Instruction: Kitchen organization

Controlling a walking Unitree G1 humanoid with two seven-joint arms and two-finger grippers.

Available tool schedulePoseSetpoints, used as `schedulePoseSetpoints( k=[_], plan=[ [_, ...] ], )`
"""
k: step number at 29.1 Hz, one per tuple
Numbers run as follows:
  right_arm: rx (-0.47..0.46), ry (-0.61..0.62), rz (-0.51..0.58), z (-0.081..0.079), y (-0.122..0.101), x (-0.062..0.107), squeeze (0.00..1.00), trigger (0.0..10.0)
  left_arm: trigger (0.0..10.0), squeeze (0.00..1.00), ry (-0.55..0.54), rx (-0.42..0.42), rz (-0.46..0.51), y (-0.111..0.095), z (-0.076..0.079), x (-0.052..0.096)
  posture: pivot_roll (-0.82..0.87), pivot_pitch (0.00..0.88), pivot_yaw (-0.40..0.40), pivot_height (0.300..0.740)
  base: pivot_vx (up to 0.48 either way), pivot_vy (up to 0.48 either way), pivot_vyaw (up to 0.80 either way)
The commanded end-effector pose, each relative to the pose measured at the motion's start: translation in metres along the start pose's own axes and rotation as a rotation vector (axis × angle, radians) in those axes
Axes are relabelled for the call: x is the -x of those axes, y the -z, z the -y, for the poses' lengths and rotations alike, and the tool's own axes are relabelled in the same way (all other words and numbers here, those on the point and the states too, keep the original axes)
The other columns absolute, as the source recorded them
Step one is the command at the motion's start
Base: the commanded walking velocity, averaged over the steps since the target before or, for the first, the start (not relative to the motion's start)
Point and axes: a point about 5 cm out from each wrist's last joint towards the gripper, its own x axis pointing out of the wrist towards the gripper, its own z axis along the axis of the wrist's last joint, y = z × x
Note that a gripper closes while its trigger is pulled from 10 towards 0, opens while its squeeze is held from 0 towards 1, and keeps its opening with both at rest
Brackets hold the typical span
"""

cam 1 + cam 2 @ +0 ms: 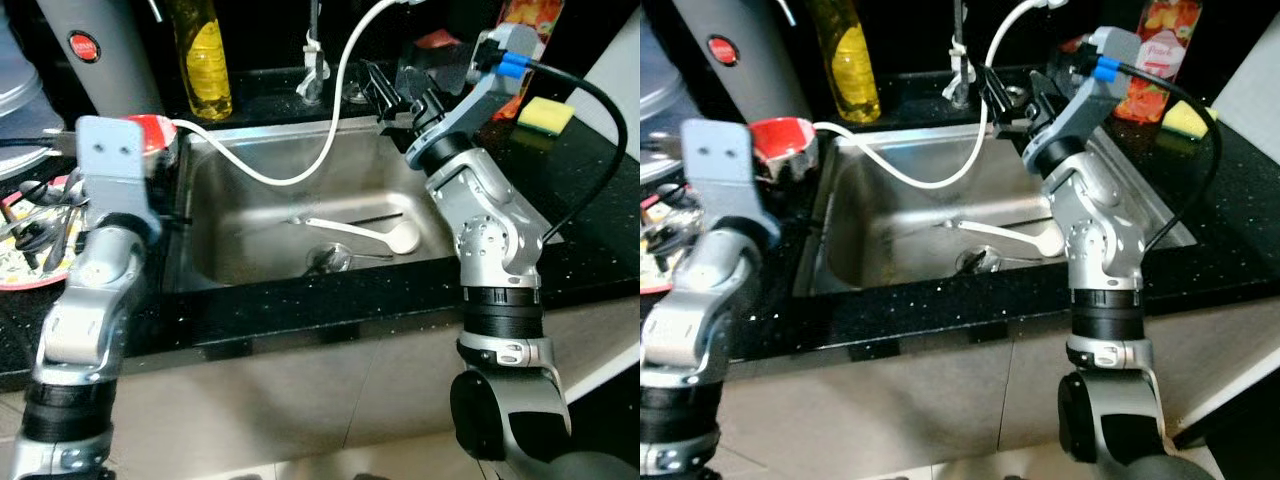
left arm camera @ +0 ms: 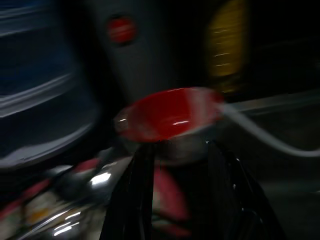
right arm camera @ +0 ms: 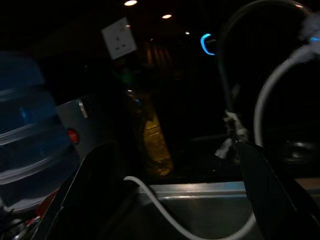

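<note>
A red bowl point(image 1: 152, 129) point(image 2: 170, 113) stands on the black counter at the sink's left rim. My left gripper point(image 2: 177, 146) is open just short of the bowl, with its fingers on either side of the near rim. In the steel sink point(image 1: 230, 205) a white ladle point(image 1: 365, 232) lies by a metal spoon, and a thin dark stick lies behind it. Over the sink's back right corner, beside the tap, my right gripper point(image 1: 392, 95) point(image 3: 172, 147) is raised, open and holding nothing.
A white hose point(image 1: 300, 170) sags across the sink from the tap. A patterned plate point(image 1: 30, 272) with several utensils sits far left. A yellow oil bottle point(image 1: 205, 55), a grey appliance point(image 1: 95, 50) and a yellow sponge point(image 1: 545, 115) line the back counter.
</note>
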Motion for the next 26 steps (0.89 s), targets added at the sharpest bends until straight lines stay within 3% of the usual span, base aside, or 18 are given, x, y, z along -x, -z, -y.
schedulePoseSetpoints(
  k=[1, 4, 7, 10, 13, 15, 18, 19, 20, 21, 22, 23, 24, 26],
  plan=[
    [-0.006, -0.013, 0.016, -0.001, -0.004, -0.005, 0.0, 10.0, 10.0, 0.0, -0.16, -0.078, -0.108, 0.019, -0.033, 0.0, 0.19, 0.0, 0.002, 0.74, 0.0, 0.0, 0.0],
    [-0.022, -0.013, 0.01, -0.003, -0.002, -0.008, 0.0, 10.0, 10.0, 0.0, -0.296, -0.125, -0.188, 0.025, -0.065, 0.006, 0.22, 0.0, -0.008, 0.74, 0.0, 0.0, 0.0],
    [-0.013, -0.014, -0.009, -0.003, 0.005, -0.009, 0.0, 10.0, 10.0, 0.0, -0.327, -0.189, -0.215, 0.026, -0.08, 0.012, 0.25, 0.029, -0.031, 0.74, 0.0, 0.0, 0.0],
    [0.02, -0.009, -0.035, -0.006, 0.011, -0.009, 0.0, 10.0, 10.0, 0.0, -0.309, -0.222, -0.274, 0.034, -0.09, 0.019, 0.24, 0.0, -0.044, 0.74, 0.0, 0.0, 0.0],
    [0.051, -0.07, -0.008, -0.013, -0.004, -0.015, 0.0, 10.0, 10.0, 0.0, -0.318, -0.234, -0.259, 0.021, -0.109, 0.018, 0.27, 0.002, -0.07, 0.74, 0.0, 0.0, 0.0],
    [0.051, -0.07, -0.008, -0.013, -0.004, -0.015, 0.0, 10.0, 10.0, 0.0, -0.318, -0.234, -0.259, 0.021, -0.109, 0.018, 0.27, 0.002, -0.07, 0.74, 0.0, 0.0, 0.0],
    [0.056, -0.066, -0.001, -0.007, -0.009, -0.024, 0.0, 10.0, 10.0, 0.0, -0.343, -0.219, -0.26, 0.015, -0.122, 0.016, 0.27, 0.032, -0.076, 0.74, 0.0, 0.0, 0.0],
    [0.069, -0.058, -0.003, -0.004, -0.007, -0.026, 0.0, 10.0, 10.0, 0.0, -0.333, -0.185, -0.265, 0.017, -0.122, 0.018, 0.28, 0.03, -0.077, 0.74, 0.0, 0.0, 0.0],
    [0.065, -0.049, -0.001, -0.003, -0.006, -0.026, 0.0, 10.0, 10.0, 0.0, -0.319, -0.096, -0.25, 0.016, -0.116, 0.022, 0.27, 0.007, -0.078, 0.74, 0.0, 0.0, 0.0],
    [0.065, -0.049, -0.001, -0.003, -0.006, -0.026, 0.0, 10.0, 10.0, 0.0, -0.319, -0.096, -0.25, 0.016, -0.116, 0.022, 0.27, 0.007, -0.078, 0.74, 0.0, 0.0, 0.0],
    [0.065, -0.065, 0.014, -0.007, -0.008, -0.024, 0.0, 10.0, 10.0, 0.0, -0.274, 0.081, -0.156, 0.007, -0.1, 0.03, 0.27, 0.009, -0.077, 0.74, 0.0, 0.0, 0.0],
    [0.069, -0.066, 0.017, -0.007, -0.01, -0.025, 0.0, 10.0, 10.0, 0.0, -0.279, 0.145, -0.145, 0.005, -0.097, 0.03, 0.27, 0.022, -0.073, 0.74, 0.0, 0.0, 0.0],
    [0.069, -0.066, 0.017, -0.007, -0.01, -0.025, 0.0, 10.0, 10.0, 0.0, -0.279, 0.145, -0.145, 0.005, -0.097, 0.03, 0.27, 0.022, -0.073, 0.74, 0.0, 0.0, 0.0],
    [0.082, -0.043, 0.006, -0.001, -0.007, -0.026, 0.0, 10.0, 10.0, 0.0, -0.307, 0.223, -0.183, 0.012, -0.095, 0.025, 0.26, 0.045, -0.069, 0.74, 0.0, 0.0, 0.0]
  ],
)
